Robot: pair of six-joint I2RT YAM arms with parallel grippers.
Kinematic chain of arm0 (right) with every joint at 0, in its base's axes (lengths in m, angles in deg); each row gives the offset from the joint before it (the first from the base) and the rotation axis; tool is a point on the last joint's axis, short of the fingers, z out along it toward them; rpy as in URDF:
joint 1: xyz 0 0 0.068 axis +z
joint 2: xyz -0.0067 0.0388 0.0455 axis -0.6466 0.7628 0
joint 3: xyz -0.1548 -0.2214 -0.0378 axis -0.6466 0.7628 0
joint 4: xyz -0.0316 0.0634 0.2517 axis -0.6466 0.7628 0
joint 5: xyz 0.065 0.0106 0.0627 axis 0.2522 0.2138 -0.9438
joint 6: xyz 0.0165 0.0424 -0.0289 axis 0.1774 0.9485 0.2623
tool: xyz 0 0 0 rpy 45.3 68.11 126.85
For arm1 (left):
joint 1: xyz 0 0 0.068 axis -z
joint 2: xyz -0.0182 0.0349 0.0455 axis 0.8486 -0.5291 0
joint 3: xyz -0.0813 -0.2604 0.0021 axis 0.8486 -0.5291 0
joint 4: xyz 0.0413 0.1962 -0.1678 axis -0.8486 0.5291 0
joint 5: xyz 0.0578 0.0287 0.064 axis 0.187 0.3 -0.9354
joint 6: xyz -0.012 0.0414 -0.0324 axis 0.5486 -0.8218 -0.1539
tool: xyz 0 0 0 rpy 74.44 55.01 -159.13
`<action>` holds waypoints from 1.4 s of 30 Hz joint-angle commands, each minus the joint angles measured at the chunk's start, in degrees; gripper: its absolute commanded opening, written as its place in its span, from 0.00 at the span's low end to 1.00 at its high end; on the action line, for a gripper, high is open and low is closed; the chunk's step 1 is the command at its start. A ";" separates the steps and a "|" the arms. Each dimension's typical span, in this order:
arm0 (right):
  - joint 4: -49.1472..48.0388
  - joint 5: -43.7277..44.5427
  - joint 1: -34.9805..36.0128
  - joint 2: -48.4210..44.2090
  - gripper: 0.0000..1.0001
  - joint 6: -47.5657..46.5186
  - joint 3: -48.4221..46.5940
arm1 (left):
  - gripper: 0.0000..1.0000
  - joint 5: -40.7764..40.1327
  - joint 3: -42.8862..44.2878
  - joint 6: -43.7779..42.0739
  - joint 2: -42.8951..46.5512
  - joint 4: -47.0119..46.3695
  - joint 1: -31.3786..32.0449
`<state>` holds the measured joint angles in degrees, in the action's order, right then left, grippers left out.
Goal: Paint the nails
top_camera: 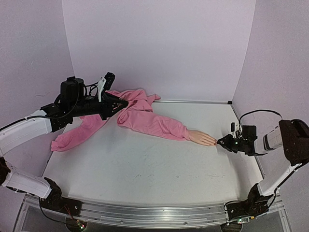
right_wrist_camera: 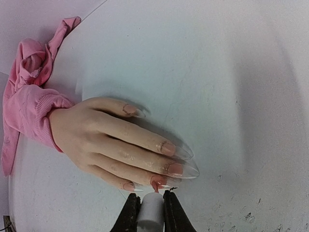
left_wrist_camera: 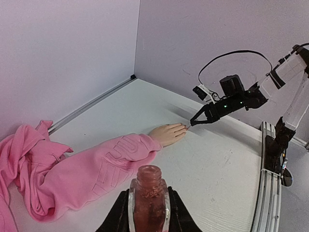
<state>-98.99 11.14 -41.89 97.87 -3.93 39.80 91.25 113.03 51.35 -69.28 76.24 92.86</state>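
The nails (right_wrist_camera: 174, 169) belong to the mannequin hand (right_wrist_camera: 106, 140), lying flat near the table's (top_camera: 145, 179) right edge. Painting is in hand: the right gripper (right_wrist_camera: 149, 200), closed on the white brush cap (right_wrist_camera: 150, 215), meets one nail. The next move calls for a short, light stroke. The bristles are mostly hidden. Near the far left corner, the left gripper (left_wrist_camera: 148, 215) clamps the open bottle (left_wrist_camera: 148, 188).

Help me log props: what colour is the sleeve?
Pink sleeve; clearest in the top view.

Left arm (top_camera: 26, 133) is showing white links and black joints at frame left; right arm (top_camera: 273, 140) is sporting a looping black cable (top_camera: 260, 110) above the black right gripper (top_camera: 222, 142).
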 commanded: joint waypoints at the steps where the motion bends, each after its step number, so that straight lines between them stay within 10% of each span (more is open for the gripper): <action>1: -1.32 -1.19 -0.17 0.52 0.00 -0.32 -1.91 | 0.00 1.08 1.01 0.53 0.73 -2.54 -0.35; 42: 0.29 1.99 -0.15 -5.15 0.00 0.72 0.30 | 0.00 1.29 1.01 0.73 0.97 -2.53 -0.44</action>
<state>-98.05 16.36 -41.89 94.35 -2.24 39.85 91.58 113.03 51.39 -69.28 76.22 92.75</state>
